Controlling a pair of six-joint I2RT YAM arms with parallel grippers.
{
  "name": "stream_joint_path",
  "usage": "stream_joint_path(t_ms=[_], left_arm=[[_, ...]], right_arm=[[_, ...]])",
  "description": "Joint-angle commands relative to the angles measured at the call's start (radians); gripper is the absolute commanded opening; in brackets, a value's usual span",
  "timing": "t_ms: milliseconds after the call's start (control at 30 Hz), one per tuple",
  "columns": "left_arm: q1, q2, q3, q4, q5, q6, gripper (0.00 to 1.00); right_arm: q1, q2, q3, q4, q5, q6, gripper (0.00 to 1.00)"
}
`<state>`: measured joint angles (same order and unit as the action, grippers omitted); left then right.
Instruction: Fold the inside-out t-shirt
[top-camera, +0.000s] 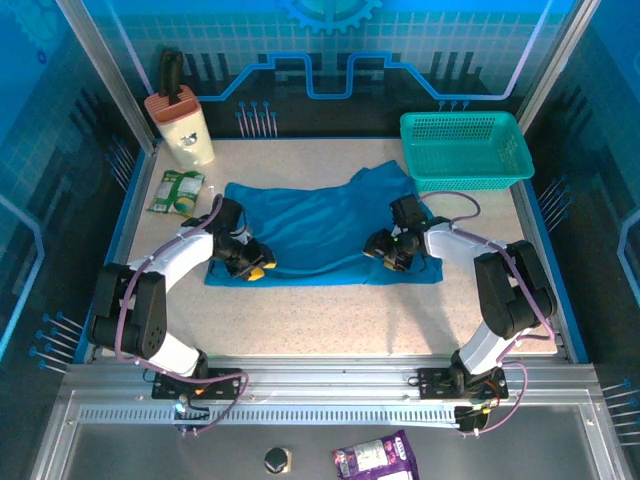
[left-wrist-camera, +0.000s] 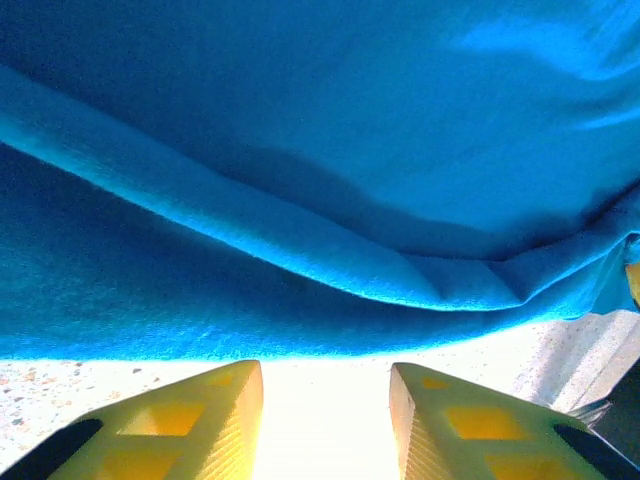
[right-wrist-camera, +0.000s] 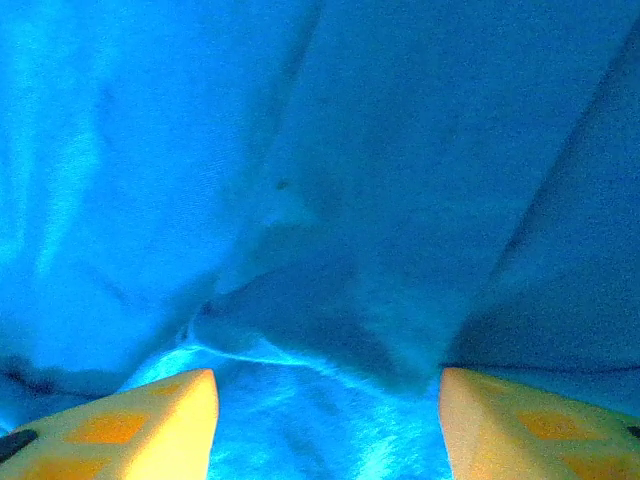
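The left claw (top-camera: 256, 268) (left-wrist-camera: 325, 385) stands partly open. Its two yellow fingers (left-wrist-camera: 215, 420) have a clear gap between them with only bare speckled worktop (left-wrist-camera: 60, 375) there, so it holds nothing. Its tips sit just short of the near hem of the inside-out t-shirt (left-wrist-camera: 300, 150), where a soft fold of cloth runs slantwise across the left wrist view.

The right claw (top-camera: 386, 248) (right-wrist-camera: 328, 385) is spread wider. Its fingers (right-wrist-camera: 170, 415) are set down on the blue cloth (right-wrist-camera: 400, 150), and a rumpled ridge of it lies in the gap between them. The cloth is not pinched, and I cannot tell whether the tips press into it.

From above, the one t-shirt (top-camera: 310, 225) lies spread and wrinkled across the middle of the worktop (top-camera: 330, 320). The left claw is at its near-left edge and the right claw on its near-right part. One sleeve reaches toward the far right.

Around it, counted:
- two arms, two claws;
- one teal mesh basket (top-camera: 465, 150) at the far right corner, near the sleeve;
- one beige holder (top-camera: 185, 128) with a dark handle sticking out, at the far left;
- one green packet (top-camera: 176, 190) just beside that holder;
- one purple packet (top-camera: 378, 460) and one small dark round thing (top-camera: 278, 460) on the grey ledge in front of the arm bases.
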<state>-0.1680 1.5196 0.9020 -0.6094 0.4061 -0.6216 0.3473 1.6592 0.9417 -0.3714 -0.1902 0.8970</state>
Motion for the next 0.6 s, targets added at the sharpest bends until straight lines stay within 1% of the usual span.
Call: stream_joint_path(t_ms=[0,200,300,433,567], left_arm=[[-0.013,0.010,0.028,-0.046,-0.030,0.020,0.39],[-0.019,0.030,0.035,-0.046,-0.027,0.022,0.37],[-0.022,0.030,0.038,-0.047,-0.028,0.024,0.36],[-0.022,0.035,0.043,-0.048,-0.029,0.025,0.36],[-0.023,0.039,0.044,-0.048,-0.026,0.026,0.36]], right_arm=[[-0.014,-0.005,-0.033,0.011,0.013,0.031,0.58],[-0.019,0.023,-0.025,0.042,-0.015,0.042,0.40],[-0.019,0.020,-0.018,0.044,-0.011,0.048,0.25],[-0.019,0.006,0.007,0.025,0.009,0.034,0.11],[-0.019,0.012,0.059,-0.002,0.023,0.003,0.01]])
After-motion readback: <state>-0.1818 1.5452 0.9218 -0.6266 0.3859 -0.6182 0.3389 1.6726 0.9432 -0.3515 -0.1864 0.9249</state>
